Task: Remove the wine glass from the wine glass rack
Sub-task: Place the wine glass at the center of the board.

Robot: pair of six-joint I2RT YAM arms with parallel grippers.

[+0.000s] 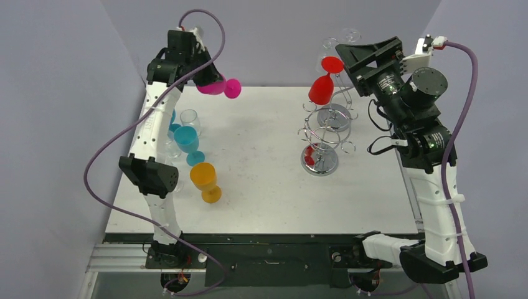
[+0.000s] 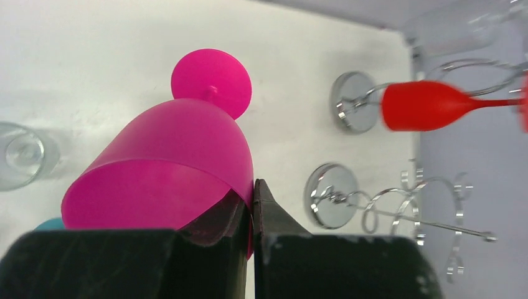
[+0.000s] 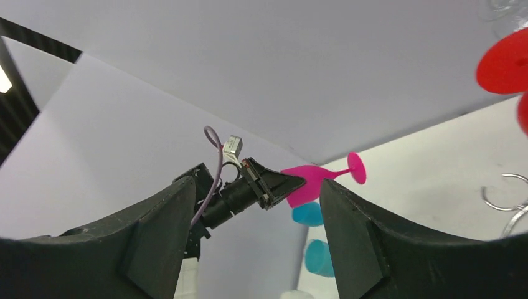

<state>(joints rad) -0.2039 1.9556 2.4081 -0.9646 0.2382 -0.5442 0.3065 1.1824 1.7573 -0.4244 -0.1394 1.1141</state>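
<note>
Pink wine glass (image 1: pixel 215 86) is off the rack, clamped in the left gripper (image 2: pixel 251 202).
White table (image 1: pixel 261 187) carries the wire wine glass rack (image 1: pixel 324 134). The pink glass is in the air well to the left of the rack, on its side, its foot toward the rack. Right gripper (image 1: pixel 346 57), fingers apart, is just beside the top of the rack, where 1 red wine glass (image 1: pixel 321 90) hangs upside down. 1 orange glass (image 1: pixel 204 177) stands far left of the rack.
</note>
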